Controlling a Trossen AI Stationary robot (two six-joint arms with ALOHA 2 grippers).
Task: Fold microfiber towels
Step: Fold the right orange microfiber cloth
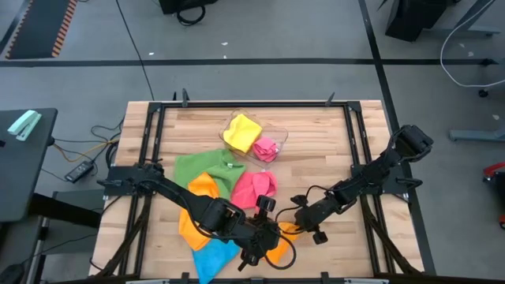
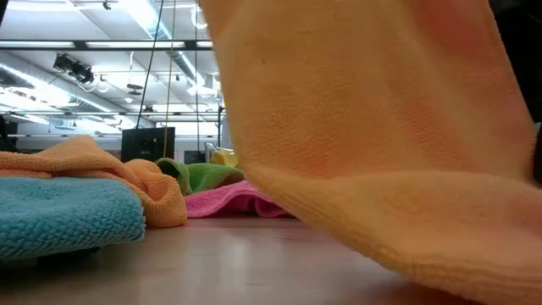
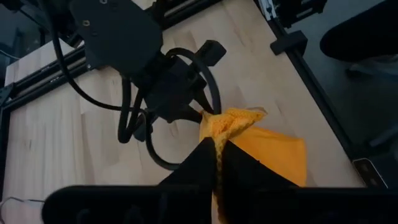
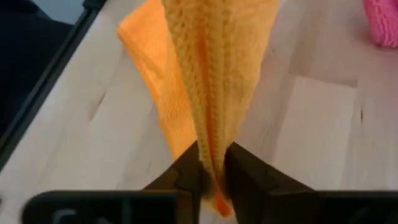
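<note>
Wooden table (image 1: 316,158), both hands pinching orange towel (image 3: 273,149).

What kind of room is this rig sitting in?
Probably a lab or workshop rather than a home. The wooden table sits in a black metal frame on a bare grey floor with loose cables, and the low view shows an open ceiling with strip lights.

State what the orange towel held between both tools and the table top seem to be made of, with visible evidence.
Orange towel: soft looped microfibre, likely; nubby knit texture, matte, drapes limply. Table top: wood, apparently; pale planks with grain lines and seams, low sheen.
</note>
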